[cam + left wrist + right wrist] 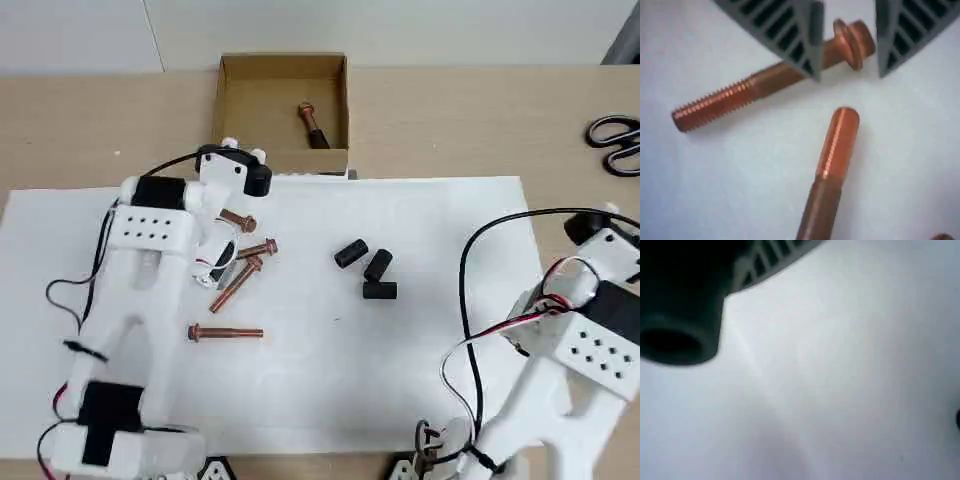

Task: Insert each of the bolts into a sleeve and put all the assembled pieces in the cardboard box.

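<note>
The left hand (847, 70) is held open, a copper bolt (765, 85) straddled near its head, upper frame; a black sleeve (680, 315) is gripped by the right hand (715, 275), upper left.

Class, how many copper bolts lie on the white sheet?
4. One bolt, a second and a third cluster by the left claw; a fourth lies alone, nearer the bases. The left arm may hide more.

High view overlooks the table (450, 110); both wrist views sit close above its white sheet (400, 380).
</note>
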You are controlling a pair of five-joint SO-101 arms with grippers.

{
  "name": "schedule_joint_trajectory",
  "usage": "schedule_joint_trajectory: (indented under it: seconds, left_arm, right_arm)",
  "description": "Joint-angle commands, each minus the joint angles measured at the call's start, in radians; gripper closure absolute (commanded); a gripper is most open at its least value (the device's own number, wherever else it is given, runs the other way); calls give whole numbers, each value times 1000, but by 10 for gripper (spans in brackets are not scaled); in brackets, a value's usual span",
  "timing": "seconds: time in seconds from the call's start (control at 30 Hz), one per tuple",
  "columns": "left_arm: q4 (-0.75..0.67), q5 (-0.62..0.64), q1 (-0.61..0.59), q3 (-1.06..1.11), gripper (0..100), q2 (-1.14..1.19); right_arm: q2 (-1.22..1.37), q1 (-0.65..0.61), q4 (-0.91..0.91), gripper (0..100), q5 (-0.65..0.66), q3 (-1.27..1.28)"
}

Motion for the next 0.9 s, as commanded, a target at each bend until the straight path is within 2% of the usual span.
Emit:
schedule_joint_trajectory:
  seconds: [0.0,0.33,0.87]
  left_arm:
    - [-54,-37,20,-47,911,31]
    - [-169,-87,118,-48,910,183]
    - [-187,-109,110,-208,910,377]
  right_arm:
    - [-27,10,-19,996,-8,-3]
    - [-27,10,-19,996,-8,-3]
    - [-27,10,-19,996,-11,-3]
